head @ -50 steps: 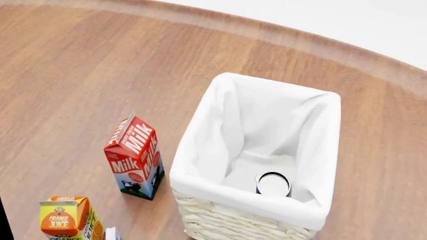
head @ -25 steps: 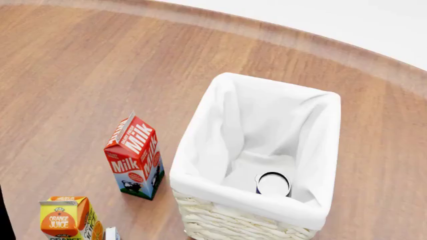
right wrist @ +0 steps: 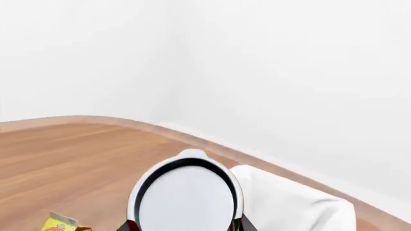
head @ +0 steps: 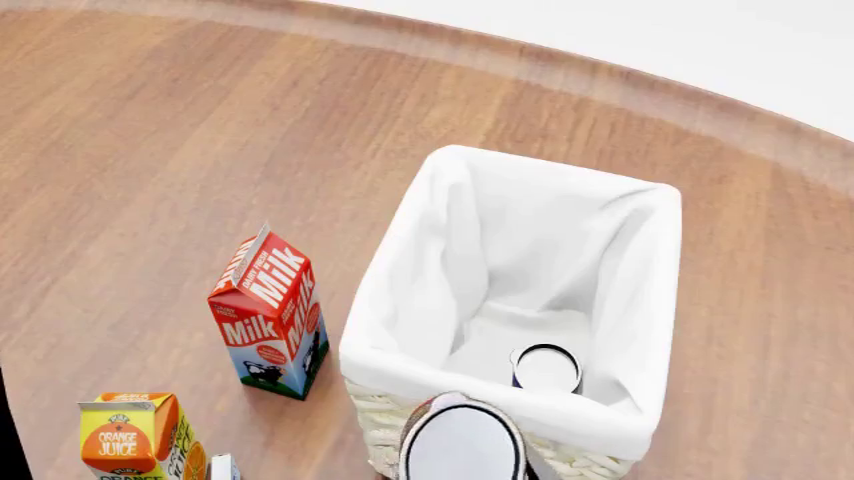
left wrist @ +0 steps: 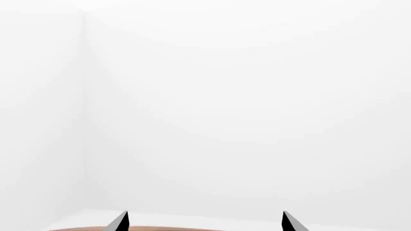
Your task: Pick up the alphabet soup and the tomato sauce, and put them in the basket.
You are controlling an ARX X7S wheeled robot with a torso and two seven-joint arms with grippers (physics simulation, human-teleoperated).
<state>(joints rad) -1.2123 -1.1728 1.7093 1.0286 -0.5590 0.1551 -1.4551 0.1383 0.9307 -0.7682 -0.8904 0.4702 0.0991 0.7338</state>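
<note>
Carrying on toward twelve o'clock over the tabletop (head: 160, 150), the right pincer (right wrist: 185, 227), clamped on the tomato sauce (head: 462, 442), should clear the basket (head: 400, 290) rim before releasing beside the alphabet soup (head: 546, 369) inside; the left pincer (left wrist: 204, 224) is apart.

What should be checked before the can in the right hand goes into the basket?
1. Can held in right hand: ok, it sits between the fingers.
2. Which can it is: cannot tell, only a red-green trace of label shows.
3. Can over the basket opening: not ok, it is at the near rim.
4. Space inside: ok, one can sits near the front, the rest is bare liner.
5. Left hand out of the way: ok, open, facing the wall.
</note>
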